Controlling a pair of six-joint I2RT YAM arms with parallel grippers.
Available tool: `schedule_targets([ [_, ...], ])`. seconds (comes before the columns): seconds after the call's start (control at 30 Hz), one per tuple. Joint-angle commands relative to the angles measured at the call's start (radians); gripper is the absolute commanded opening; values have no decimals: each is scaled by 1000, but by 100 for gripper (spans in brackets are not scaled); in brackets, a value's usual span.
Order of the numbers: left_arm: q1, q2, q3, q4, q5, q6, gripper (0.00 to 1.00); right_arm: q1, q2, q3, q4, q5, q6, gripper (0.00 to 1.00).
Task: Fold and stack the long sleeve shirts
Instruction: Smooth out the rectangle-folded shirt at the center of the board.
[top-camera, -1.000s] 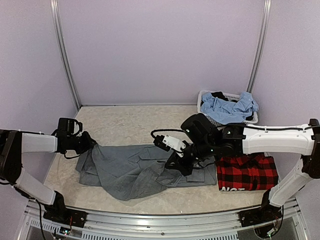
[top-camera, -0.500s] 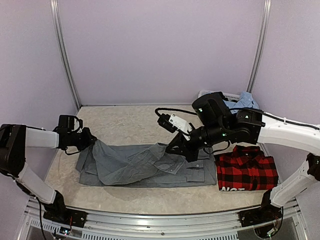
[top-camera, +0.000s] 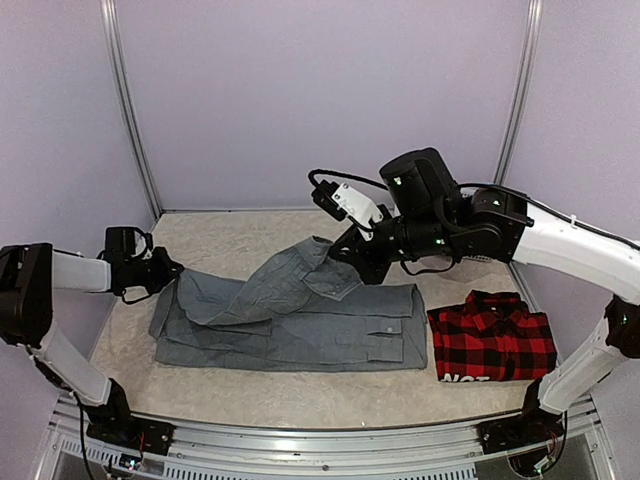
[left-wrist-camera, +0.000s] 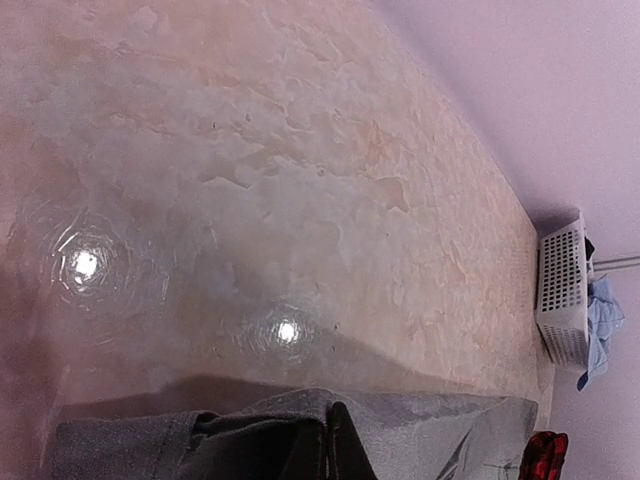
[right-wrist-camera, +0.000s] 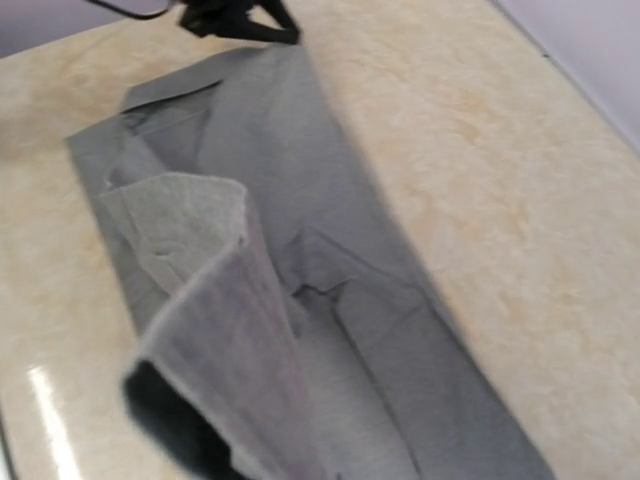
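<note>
1. Sleeve of grey shirt (top-camera: 300, 325) rides higher and farther back than a moment ago, my right pincer (top-camera: 345, 258) clenched on it.
2. Rest lies flat on the bench (top-camera: 240, 250).
3. Left pincer (top-camera: 168, 273) sits at its left edge, and I can't tell its grip.

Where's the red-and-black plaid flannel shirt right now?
Top external view: the red-and-black plaid flannel shirt lies folded on the near right side of the table, just right of the spread grey collared button-up shirt.
</note>
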Motion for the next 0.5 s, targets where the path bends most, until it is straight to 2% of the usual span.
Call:
schedule_targets([
  [0.0, 16, 31, 29, 46, 45, -7, 1, -17, 20, 32, -18, 57, -15, 0],
  [0.27, 16, 87, 14, 54, 45, 6, 11, -19, 33, 9, -14, -12, -10, 0],
  [0.47, 17, 49, 3, -12, -23, 52, 33, -44, 83, 42, -22, -17, 4, 0],
])
